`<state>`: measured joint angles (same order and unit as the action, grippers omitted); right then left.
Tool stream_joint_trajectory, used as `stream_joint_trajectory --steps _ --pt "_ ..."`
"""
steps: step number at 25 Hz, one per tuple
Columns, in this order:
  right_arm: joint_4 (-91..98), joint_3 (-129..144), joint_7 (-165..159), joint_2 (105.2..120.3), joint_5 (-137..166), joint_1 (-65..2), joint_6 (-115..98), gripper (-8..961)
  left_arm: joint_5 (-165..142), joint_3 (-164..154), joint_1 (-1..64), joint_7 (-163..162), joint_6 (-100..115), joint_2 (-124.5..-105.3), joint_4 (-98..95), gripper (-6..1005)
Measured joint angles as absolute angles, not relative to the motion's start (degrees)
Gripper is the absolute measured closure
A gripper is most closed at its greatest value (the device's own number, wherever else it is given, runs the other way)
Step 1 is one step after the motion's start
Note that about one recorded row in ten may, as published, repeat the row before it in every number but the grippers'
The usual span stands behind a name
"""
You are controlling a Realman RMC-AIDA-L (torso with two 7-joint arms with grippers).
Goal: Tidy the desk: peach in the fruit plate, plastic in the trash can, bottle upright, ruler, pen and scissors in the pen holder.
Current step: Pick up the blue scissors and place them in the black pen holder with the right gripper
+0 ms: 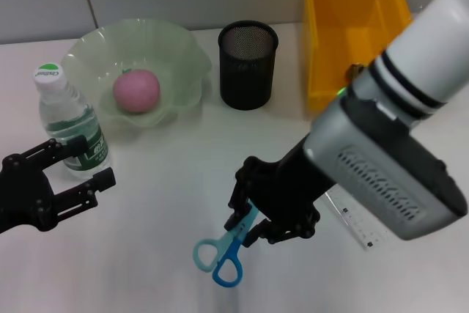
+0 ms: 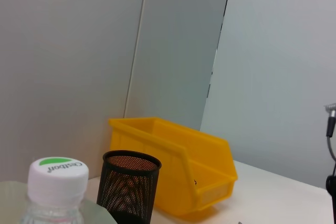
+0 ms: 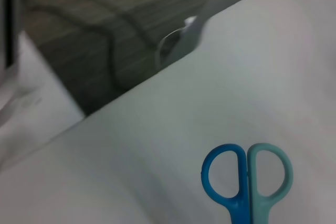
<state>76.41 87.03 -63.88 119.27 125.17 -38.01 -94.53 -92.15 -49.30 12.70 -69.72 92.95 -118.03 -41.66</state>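
1. The left gripper (image 1: 62,174) sits at the table's 8 o'clock edge, its dark fingers spread apart and holding nothing. It lies just beside the bottle (image 1: 72,124), which stands upright with its white cap on top, so that part of the job looks done and the arm is likely idling clear of it.
2. The peach (image 1: 136,91) rests in the middle of the green fruit plate (image 1: 179,53) at about 11 o'clock, where the task wants it.
3. The black mesh pen holder (image 1: 248,65) stands at 12 o'clock, just to the right of the plate. I cannot tell from these views whether anything is inside it.
4. The scissors (image 1: 226,250) are held up near 6 o'clock, with the blue and teal handle loops pointing towards the robot and the blade end in the right gripper (image 1: 253,218). Its fingers appear clenched on the blade end, leaving the loops free, probably so the blades can go into the holder first. The scissors are already off the table.
5. The ruler (image 1: 355,219) lies flat at 4 o'clock, mostly hidden under the right arm, and is apparently still to be collected.
6. The yellow trash can (image 1: 319,49) stands at 1 o'clock, well apart from the scissors. A small item shows inside it, too unclear to name.
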Motion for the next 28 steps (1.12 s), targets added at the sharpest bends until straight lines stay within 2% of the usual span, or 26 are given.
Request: stream_joint_trajectory --steps 11,21,28 --pt "73.2 70.3 -63.0 119.06 113.8 -31.1 -96.9 738 -91.7 -48.1 13.1 -69.2 93.4 -118.14 -40.9 253" --pt "67.7 61.0 -63.6 119.09 104.5 -27.3 -97.2 737 -92.0 -48.1 14.2 -69.1 94.2 -118.01 -40.0 255" --pt "55.5 55.0 -61.5 119.03 97.0 -27.1 -96.6 736 -92.1 -48.1 13.9 -66.3 96.5 -118.04 -40.0 256"
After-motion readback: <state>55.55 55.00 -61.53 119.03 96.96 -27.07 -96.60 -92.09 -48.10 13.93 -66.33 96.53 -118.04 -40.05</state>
